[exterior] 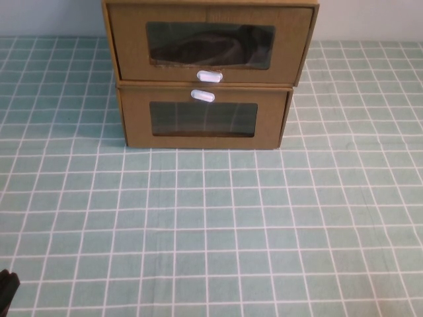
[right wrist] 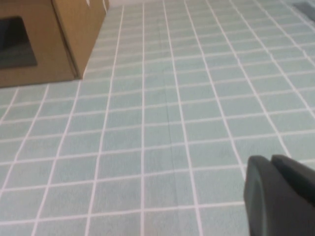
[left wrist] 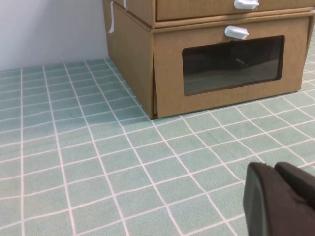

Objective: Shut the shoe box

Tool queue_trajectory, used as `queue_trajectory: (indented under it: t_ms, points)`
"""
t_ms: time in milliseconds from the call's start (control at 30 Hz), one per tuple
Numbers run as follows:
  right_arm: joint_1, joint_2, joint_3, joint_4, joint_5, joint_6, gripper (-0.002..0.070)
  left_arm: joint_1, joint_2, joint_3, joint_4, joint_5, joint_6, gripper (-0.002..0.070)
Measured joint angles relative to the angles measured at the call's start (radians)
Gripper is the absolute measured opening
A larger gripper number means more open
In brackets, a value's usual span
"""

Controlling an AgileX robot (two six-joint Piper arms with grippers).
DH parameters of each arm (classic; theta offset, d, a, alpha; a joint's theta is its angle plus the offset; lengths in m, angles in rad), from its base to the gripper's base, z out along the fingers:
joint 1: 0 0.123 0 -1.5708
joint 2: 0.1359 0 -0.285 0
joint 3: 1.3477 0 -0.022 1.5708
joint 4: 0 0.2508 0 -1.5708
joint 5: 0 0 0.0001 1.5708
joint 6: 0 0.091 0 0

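Observation:
The shoe box (exterior: pixel 291 46) is the upper of two stacked brown cardboard boxes at the far middle of the table. A dark shape shows behind its window, and its white pull tab (exterior: pixel 209 76) is under the window. Its drawer front stands out a little over the box below. Its lower edge also shows in the left wrist view (left wrist: pixel 197 9). My left gripper (left wrist: pixel 273 169) is shut and empty, low over the cloth, well short of the boxes; its tip shows at the near left corner of the high view (exterior: pixel 6 290). My right gripper (right wrist: pixel 270 160) is shut and empty, over the cloth to the boxes' right.
The lower cardboard box (exterior: pixel 135 119), with its white tab (exterior: pixel 202 96) above its window, carries the shoe box; it also shows in the left wrist view (left wrist: pixel 167 73) and the right wrist view (right wrist: pixel 59 44). A green checked cloth (exterior: pixel 211 224) covers the table.

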Motion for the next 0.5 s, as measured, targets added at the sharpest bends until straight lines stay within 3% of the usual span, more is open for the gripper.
queue_trajectory:
  t_ms: [500]
  points:
    - [0.0, 0.0, 0.0, 0.002, 0.031, -0.002, -0.0011, 0.0, 0.0, 0.0, 0.0, 0.0, 0.0, -0.0005]
